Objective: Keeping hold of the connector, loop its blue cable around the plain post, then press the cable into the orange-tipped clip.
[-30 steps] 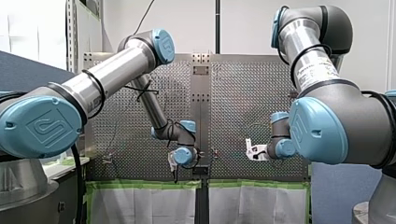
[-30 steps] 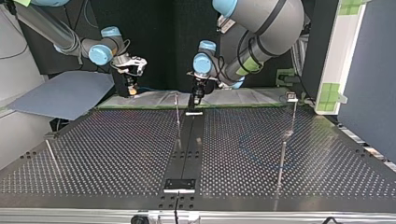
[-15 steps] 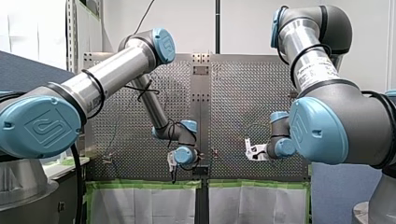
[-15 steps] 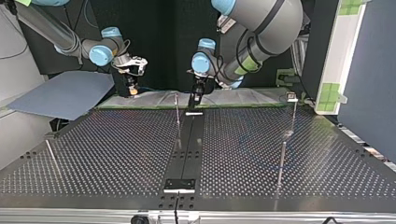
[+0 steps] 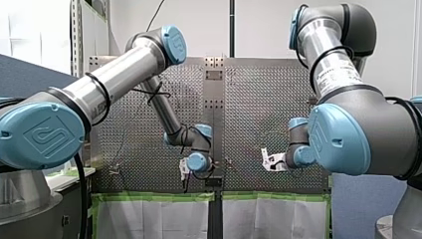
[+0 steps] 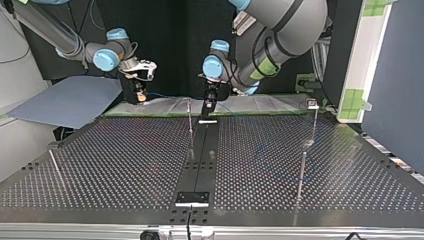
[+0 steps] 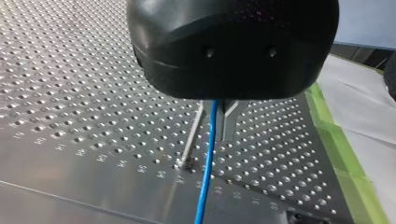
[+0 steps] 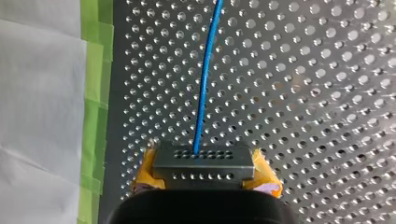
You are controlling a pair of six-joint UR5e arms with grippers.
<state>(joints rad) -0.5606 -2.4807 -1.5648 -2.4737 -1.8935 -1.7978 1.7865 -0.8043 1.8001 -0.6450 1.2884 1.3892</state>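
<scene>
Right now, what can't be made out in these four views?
Left wrist view: whether my left gripper grips the blue cable; its black housing covers the contact.
Right wrist view: where the cable leads beyond the connector, cut off by the frame edge.
Top and front views: the orange-tipped clip, too small to pick out.

Two grey robot arms w/ blue joint caps over a perforated table (image 5: 249, 99). My left arm (image 5: 114, 79) came in from the left to the centre, left gripper (image 5: 186, 183) pointing down near the green tape (image 5: 149, 196) along the table's edge. My right arm (image 5: 343, 129) filled the right side, its white bracket (image 5: 271, 161) well apart from the left gripper. White sheets (image 5: 268, 219) lay below the tape.
</scene>
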